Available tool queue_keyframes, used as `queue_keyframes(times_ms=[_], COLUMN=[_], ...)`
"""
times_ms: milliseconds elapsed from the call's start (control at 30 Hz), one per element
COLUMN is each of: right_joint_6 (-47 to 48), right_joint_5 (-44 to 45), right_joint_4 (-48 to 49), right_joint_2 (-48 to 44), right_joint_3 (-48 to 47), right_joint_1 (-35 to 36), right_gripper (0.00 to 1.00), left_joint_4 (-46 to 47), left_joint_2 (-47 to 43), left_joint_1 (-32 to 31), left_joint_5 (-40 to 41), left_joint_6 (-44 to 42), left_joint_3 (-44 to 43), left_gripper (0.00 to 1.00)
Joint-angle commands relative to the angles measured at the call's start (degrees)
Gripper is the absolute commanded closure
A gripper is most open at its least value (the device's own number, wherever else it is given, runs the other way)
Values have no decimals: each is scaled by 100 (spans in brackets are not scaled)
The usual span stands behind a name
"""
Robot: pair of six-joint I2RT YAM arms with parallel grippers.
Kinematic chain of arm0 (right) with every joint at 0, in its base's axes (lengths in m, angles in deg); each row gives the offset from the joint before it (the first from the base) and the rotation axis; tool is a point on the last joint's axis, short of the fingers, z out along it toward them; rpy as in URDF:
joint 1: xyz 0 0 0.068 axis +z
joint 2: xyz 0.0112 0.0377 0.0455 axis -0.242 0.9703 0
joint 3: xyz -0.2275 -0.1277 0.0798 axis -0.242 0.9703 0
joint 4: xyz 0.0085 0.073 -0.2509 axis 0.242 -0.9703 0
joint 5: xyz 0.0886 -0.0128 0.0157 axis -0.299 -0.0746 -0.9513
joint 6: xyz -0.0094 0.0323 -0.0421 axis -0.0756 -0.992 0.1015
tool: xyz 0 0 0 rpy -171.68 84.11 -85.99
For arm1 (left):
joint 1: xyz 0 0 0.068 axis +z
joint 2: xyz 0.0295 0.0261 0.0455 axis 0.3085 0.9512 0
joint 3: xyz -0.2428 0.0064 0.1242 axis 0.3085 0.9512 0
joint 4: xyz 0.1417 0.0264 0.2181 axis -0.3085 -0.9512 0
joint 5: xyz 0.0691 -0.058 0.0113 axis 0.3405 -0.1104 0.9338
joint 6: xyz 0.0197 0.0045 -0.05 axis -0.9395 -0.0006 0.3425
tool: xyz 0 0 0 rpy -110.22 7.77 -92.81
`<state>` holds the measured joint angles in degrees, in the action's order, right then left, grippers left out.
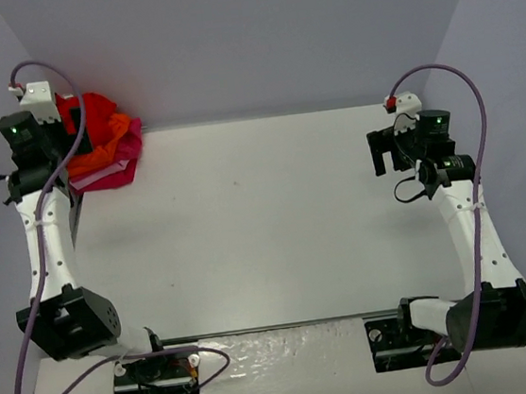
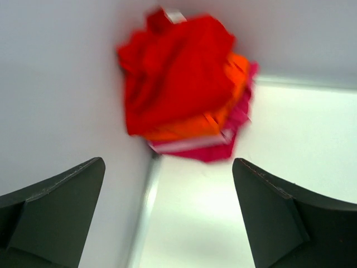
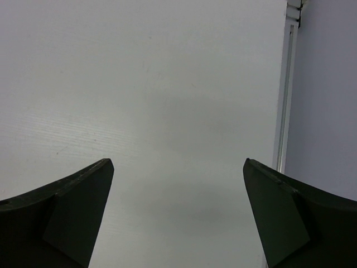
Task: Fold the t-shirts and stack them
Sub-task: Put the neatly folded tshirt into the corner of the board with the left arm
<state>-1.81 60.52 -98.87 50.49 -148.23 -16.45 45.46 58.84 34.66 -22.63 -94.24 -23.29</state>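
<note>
Presently, at the bottom of the top view both arms are bolted at the near edge of the white table, the left arm rising along the left margin and the right arm along the right. Right gripper: jaws spread wide, nothing between them, only bare table surface beneath, at the right of the frame. Left gripper: jaws likewise released and empty, held just short of the t-shirts. The three shirts lie piled in the table's far corner, upper left of the top view: red t-shirt uppermost with a small white label at its far edge, orange t-shirt beneath it, pink t-shirt lowest. Pile edges uneven; wrist view blurred, so fold detail cannot be judged
</note>
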Motion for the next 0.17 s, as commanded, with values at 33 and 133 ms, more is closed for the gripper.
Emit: queue_keyframes(times_ms=[33,133], right_joint_6=[-216,-240], right_joint_5=[148,101], right_joint_4=[956,1203], right_joint_2=[39,137], right_joint_3=[555,813], right_joint_1=[60,54], right_gripper=[0,1], left_joint_4=[1833,2692], left_joint_2=[-1342,-1578], left_joint_1=[-8,-8], left_joint_5=[-1543,-1929], left_joint_6=[595,890], left_joint_3=[2917,4346], left_gripper=[3,3])
